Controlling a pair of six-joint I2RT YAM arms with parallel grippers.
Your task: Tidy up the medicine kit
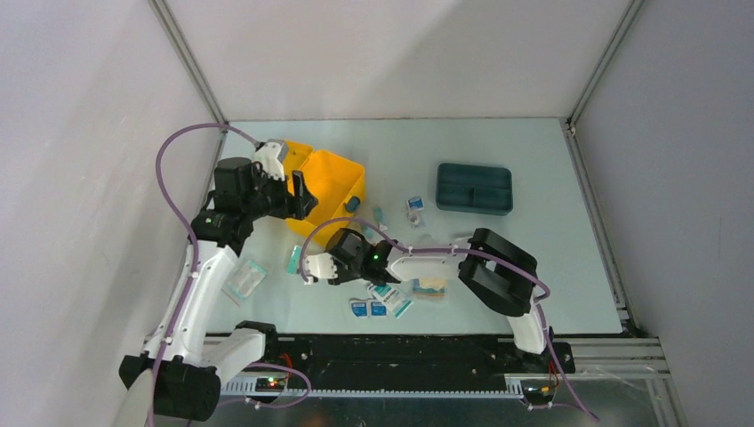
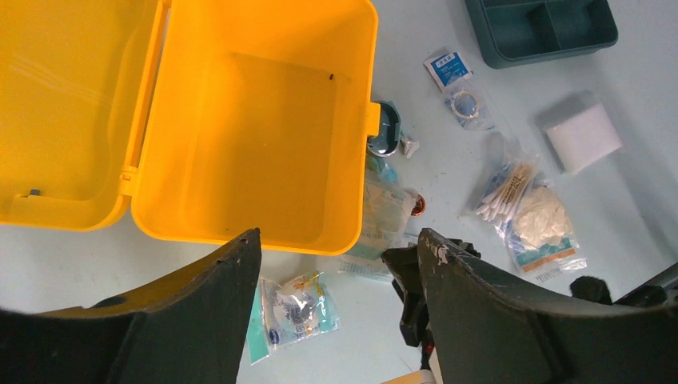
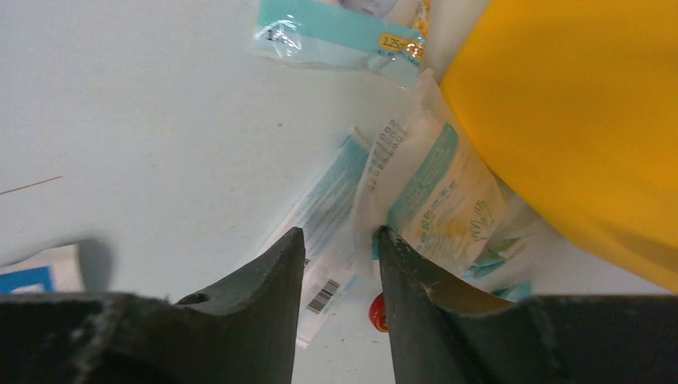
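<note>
The medicine kit (image 1: 333,178) is a bright yellow box lying open, its tub (image 2: 264,144) bare inside and its lid (image 2: 72,104) flat beside it. My left gripper (image 1: 302,197) hovers open over the tub's near wall (image 2: 340,240). Below its fingers a clear teal-edged packet (image 2: 296,308) lies on the table. My right gripper (image 1: 342,238) is down at the packets stacked against the box. Its jaws (image 3: 340,234) stand narrowly apart, one on each side of the edge of a glove packet (image 3: 440,192). Beneath that lies a flat barcode packet (image 3: 328,224).
A dark teal divided tray (image 1: 474,188) sits at the back right. A swab bag (image 2: 508,184), a white pad (image 2: 584,136) and small sachets (image 2: 452,72) lie right of the box. More packets (image 1: 378,302) and a clear pouch (image 1: 244,277) lie near the front. A small red item (image 3: 377,314) is under my right fingers.
</note>
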